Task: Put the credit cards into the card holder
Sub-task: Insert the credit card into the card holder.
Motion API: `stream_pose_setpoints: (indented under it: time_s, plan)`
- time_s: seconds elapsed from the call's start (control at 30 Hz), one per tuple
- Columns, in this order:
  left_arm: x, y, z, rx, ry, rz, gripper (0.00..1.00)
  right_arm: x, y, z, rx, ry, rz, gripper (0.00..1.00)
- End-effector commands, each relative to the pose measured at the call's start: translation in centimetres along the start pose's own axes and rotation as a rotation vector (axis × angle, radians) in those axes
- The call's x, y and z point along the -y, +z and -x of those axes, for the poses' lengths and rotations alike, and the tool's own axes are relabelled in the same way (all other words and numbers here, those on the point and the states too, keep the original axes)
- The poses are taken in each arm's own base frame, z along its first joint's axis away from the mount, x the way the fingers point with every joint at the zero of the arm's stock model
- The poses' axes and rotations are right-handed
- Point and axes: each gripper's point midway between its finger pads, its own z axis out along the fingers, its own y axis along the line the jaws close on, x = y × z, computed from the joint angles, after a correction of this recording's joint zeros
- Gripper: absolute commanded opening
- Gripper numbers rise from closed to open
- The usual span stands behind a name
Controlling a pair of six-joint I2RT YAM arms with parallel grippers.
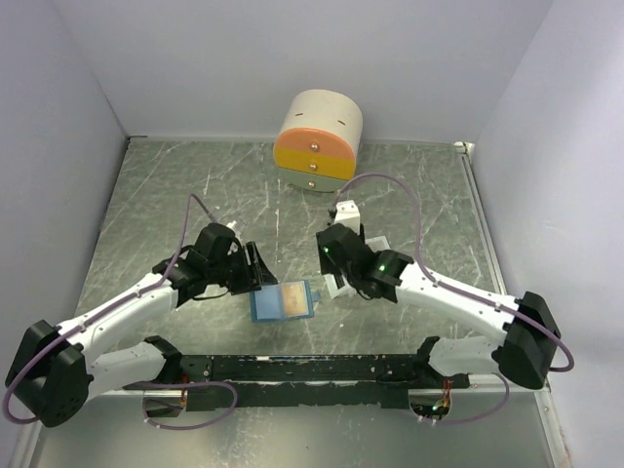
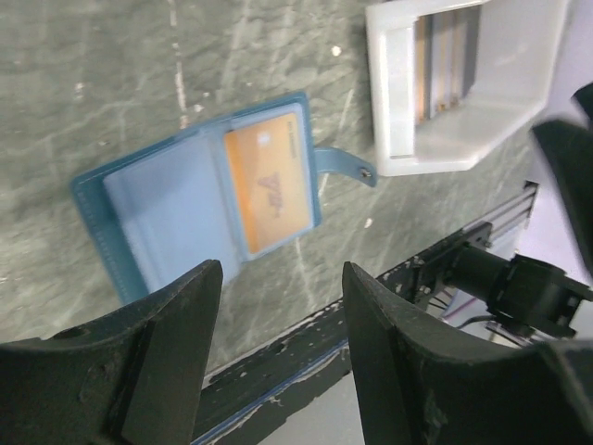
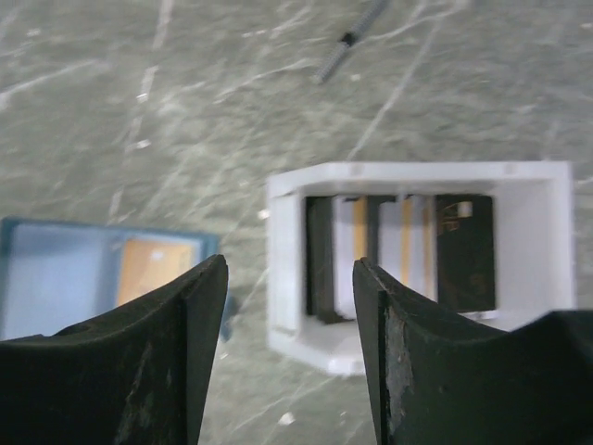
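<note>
Blue card holder (image 2: 176, 209) lay open, orange card (image 2: 267, 190) inside, other cards (image 3: 408, 243) in white tray (image 3: 417, 172), left end effector (image 2: 283, 278), right end effector (image 3: 289, 269) both open, empty

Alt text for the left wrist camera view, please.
An open light-blue card holder lies flat on the grey table with an orange card in its right-hand slot. A white tray holding more cards sits at the upper right, and the left gripper hangs open and empty in front.

Card holder (image 2: 176, 199) matt blue, leather-like; white tray (image 2: 394, 93) smooth plastic; table (image 1: 175, 195) scuffed grey, marbled.
</note>
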Motion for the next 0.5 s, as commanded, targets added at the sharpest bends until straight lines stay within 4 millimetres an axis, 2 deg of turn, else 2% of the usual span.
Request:
stream_pose_setpoints:
  time_s: [0.0,0.23,0.47]
  plan:
    - [-2.7,-0.6,-0.4,0.018,0.033,0.109,0.66,4.3,2.1,0.0,-0.07,-0.083,-0.135,0.56]
    - [-2.8,-0.9,-0.6,0.028,0.049,0.092,0.65,7.3,5.0,-2.3,-0.184,-0.131,-0.221,0.57]
    - [-2.4,-0.3,-1.0,0.009,0.061,0.045,0.65,7.9,7.9,-5.1,-0.286,-0.162,-0.241,0.61]
